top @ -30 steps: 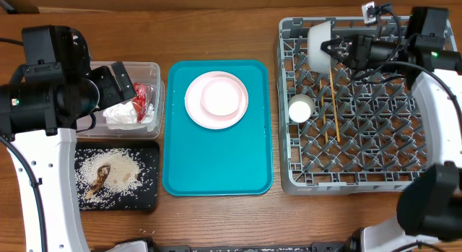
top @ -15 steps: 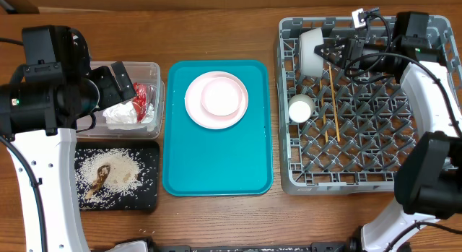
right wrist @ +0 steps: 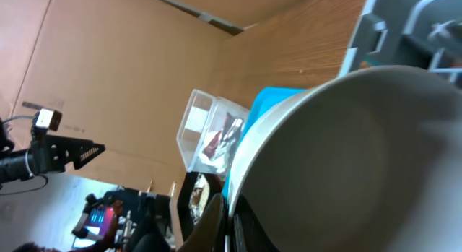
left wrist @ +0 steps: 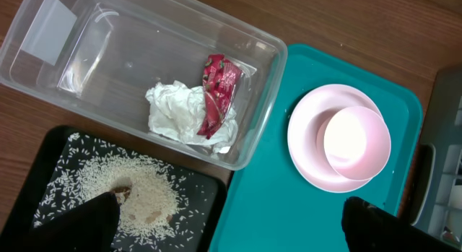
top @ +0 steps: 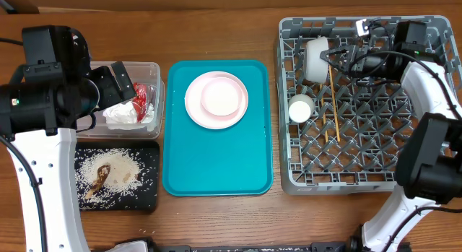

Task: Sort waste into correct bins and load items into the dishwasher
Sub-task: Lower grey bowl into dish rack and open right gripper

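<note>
My right gripper (top: pixel 335 55) is shut on the rim of the pale grey-green bowl (top: pixel 315 58), holding it on edge at the far-left corner of the grey dish rack (top: pixel 361 181). The bowl fills the right wrist view (right wrist: pixel 346 158), with my fingers (right wrist: pixel 229 217) pinching its rim. A white cup (top: pixel 300 107) and two chopsticks (top: pixel 333 100) lie in the rack. The pink bowl (top: pixel 220 97) sits on the pink plate (top: pixel 195 107). My left gripper (top: pixel 119 84) is open and empty above the clear tub (top: pixel 155 68), its fingers (left wrist: pixel 231 230) spread wide.
The plate stands on a teal tray (top: pixel 216 165) in the middle. The clear tub holds a white napkin (left wrist: pixel 177 111) and a red wrapper (left wrist: pixel 216 93). The black tray (top: pixel 148 198) at the front left holds rice with brown scraps (top: pixel 108 172).
My right gripper has moved the grey-green bowl down and slightly toward the front into the rack's corner, keeping it on edge. The left arm has not moved.
</note>
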Motion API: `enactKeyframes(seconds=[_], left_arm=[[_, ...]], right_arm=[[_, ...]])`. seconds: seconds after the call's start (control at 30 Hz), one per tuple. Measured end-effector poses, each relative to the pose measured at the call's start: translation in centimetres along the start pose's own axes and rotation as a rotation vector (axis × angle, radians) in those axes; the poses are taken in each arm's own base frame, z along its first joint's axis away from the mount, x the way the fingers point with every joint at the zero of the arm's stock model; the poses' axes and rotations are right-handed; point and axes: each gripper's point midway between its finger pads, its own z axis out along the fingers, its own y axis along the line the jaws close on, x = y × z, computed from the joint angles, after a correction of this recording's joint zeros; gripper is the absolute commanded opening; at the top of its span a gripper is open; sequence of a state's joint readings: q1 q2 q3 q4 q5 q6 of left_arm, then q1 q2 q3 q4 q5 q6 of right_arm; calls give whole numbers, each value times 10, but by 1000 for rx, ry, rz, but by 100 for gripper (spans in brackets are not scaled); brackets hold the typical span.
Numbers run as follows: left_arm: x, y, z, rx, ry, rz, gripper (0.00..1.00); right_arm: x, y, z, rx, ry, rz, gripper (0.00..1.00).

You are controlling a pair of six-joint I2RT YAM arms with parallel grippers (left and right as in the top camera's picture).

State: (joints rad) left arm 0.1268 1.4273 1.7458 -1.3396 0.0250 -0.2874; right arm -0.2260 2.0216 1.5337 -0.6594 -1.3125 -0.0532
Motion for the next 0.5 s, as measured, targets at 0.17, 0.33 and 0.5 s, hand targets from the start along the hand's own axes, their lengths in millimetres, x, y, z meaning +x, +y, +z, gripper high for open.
enactKeyframes(seconds=[0.17, 0.33, 0.5], left_arm=[[0, 0, 0, 0, 0, 0, 100], [0, 0, 0, 0, 0, 0, 100], [0, 0, 0, 0, 0, 0, 100]], right_arm=[[1, -3, -1, 17, 0, 14, 4], [1, -5, -2, 35, 2, 21, 4], [-1, -8, -7, 51, -8, 27, 4]])
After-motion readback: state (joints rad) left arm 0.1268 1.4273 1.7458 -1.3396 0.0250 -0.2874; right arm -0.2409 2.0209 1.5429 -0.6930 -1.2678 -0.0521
